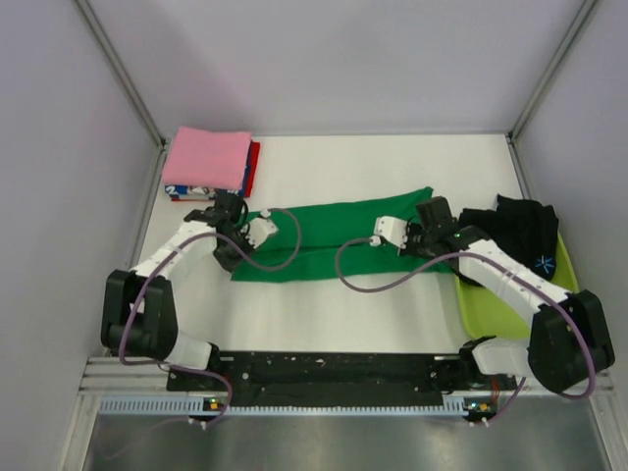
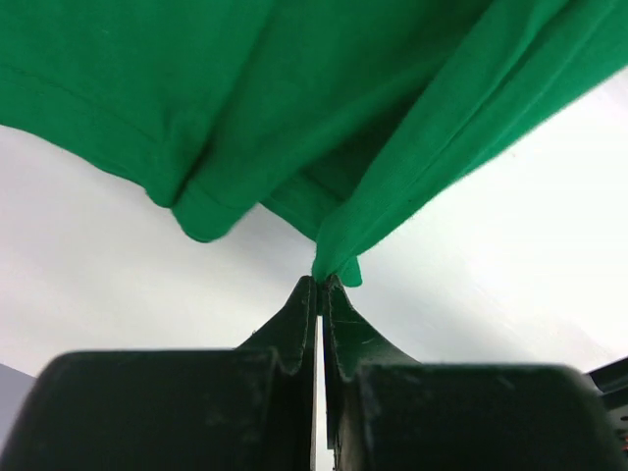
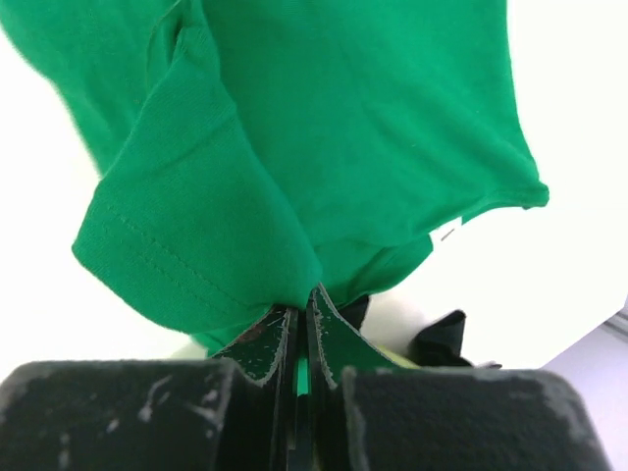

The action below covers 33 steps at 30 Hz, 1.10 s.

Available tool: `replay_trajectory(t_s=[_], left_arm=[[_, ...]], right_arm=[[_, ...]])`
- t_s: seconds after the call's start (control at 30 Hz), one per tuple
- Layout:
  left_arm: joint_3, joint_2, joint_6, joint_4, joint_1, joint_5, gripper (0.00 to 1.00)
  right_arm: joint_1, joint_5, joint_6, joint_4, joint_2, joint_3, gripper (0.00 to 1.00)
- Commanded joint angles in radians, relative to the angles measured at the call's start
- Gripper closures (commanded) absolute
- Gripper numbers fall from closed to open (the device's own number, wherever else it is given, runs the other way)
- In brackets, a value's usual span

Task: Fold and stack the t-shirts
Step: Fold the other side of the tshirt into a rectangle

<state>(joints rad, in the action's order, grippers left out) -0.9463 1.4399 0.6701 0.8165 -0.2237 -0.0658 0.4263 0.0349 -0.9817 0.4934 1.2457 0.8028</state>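
Farthest left, beyond the left gripper (image 2: 322, 284) and a little to its outer side, sits a folded stack. A pink t-shirt (image 1: 206, 157) lies on top, a red one (image 1: 254, 163) shows at the stack's right edge, and a blue-white printed one (image 1: 190, 193) peeks out at the near edge. The stack lies near this gripper but apart from it.

The left gripper's jaws are pressed together on a pinch of the green t-shirt (image 1: 334, 235), with only a thin slit between the fingers (image 2: 294, 324). From the pinch the cloth rises and fans out ahead of the fingertips in loose folds, one hemmed fold hanging off to the left, with the white table (image 1: 373, 314) below.

The green t-shirt stretches as a long band across the table between the two grippers, each holding one end.

The right gripper (image 3: 302, 294) is likewise clamped narrow on green cloth. A hemmed fold bunches at the fingertips and drapes left, and a wider panel spreads ahead and to the right.

Just past the right gripper, on its outer side, a black t-shirt (image 1: 520, 231) with a small blue mark (image 1: 543, 263) lies heaped in a lime-green tub (image 1: 491, 304), spilling over the far rim. The right arm reaches across the tub's near part.
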Motion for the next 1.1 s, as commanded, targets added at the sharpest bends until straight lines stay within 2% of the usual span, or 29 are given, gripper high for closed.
replay_trajectory(t_s=[0.0, 0.23, 0.7, 0.77, 0.8, 0.83, 0.9, 0.93, 1.0, 1.07], left_arm=[[-0.065, 0.071, -0.018, -0.037, 0.038, -0.011, 1.0], [-0.121, 0.191, -0.029, -0.051, 0.069, -0.006, 1.0], [-0.172, 0.189, -0.04, -0.074, 0.089, 0.035, 1.0], [-0.181, 0.195, -0.056, -0.071, 0.09, 0.047, 0.94], [-0.183, 0.195, -0.069, -0.077, 0.092, 0.057, 0.85], [-0.184, 0.2, -0.078, -0.089, 0.095, 0.088, 0.79], [-0.196, 0.208, -0.11, -0.147, 0.107, 0.142, 0.76], [-0.213, 0.215, -0.121, -0.169, 0.121, 0.159, 0.75], [-0.267, 0.237, -0.136, -0.186, 0.155, 0.169, 0.7], [-0.325, 0.255, -0.139, -0.171, 0.175, 0.175, 0.7]], right_arm=[[-0.067, 0.069, -0.087, -0.197, 0.109, 0.071, 1.0], [-0.1, 0.151, -0.155, -0.234, 0.241, 0.128, 1.0], [-0.118, 0.171, -0.155, -0.248, 0.322, 0.136, 1.0], [-0.118, 0.162, -0.14, -0.271, 0.328, 0.134, 1.0], [-0.118, 0.149, -0.115, -0.3, 0.333, 0.133, 0.97], [-0.118, 0.126, -0.071, -0.34, 0.34, 0.136, 0.88], [-0.119, 0.061, 0.044, -0.424, 0.363, 0.151, 0.66], [-0.127, 0.025, 0.105, -0.458, 0.385, 0.173, 0.59], [-0.144, -0.059, 0.24, -0.477, 0.426, 0.238, 0.49], [-0.159, -0.148, 0.36, -0.477, 0.458, 0.306, 0.47]])
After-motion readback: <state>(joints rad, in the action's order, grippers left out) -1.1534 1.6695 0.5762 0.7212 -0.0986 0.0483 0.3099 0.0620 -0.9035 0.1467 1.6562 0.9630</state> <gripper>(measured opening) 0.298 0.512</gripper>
